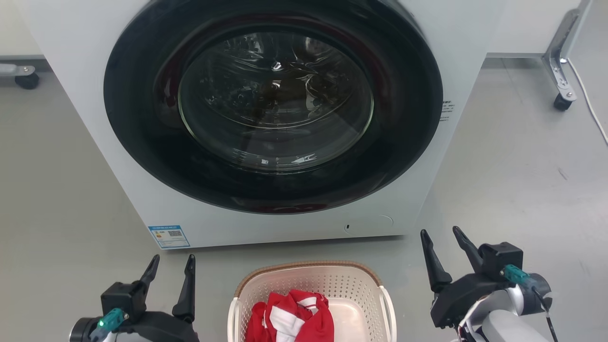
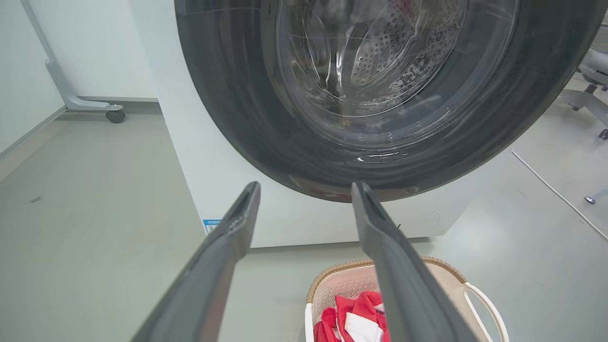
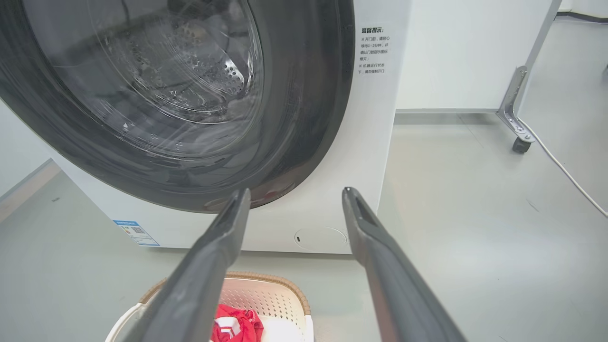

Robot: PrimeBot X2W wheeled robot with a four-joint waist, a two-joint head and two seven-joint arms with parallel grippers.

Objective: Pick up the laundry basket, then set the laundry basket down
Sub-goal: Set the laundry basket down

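Observation:
The laundry basket is cream with perforated walls and a brown woven-look rim. It stands on the floor at the bottom middle of the head view, in front of the washing machine, with a red and white garment inside. My left gripper is open to the basket's left, apart from it. My right gripper is open to its right, also apart. The basket lies low between and right of the left fingers in the left wrist view. Below my right fingers, the basket appears in the right wrist view.
A white front-loading washing machine with a shut dark round door stands right behind the basket. A wheeled metal frame leg and a white cable are at the far right. Another caster is at the far left. Grey floor lies on both sides.

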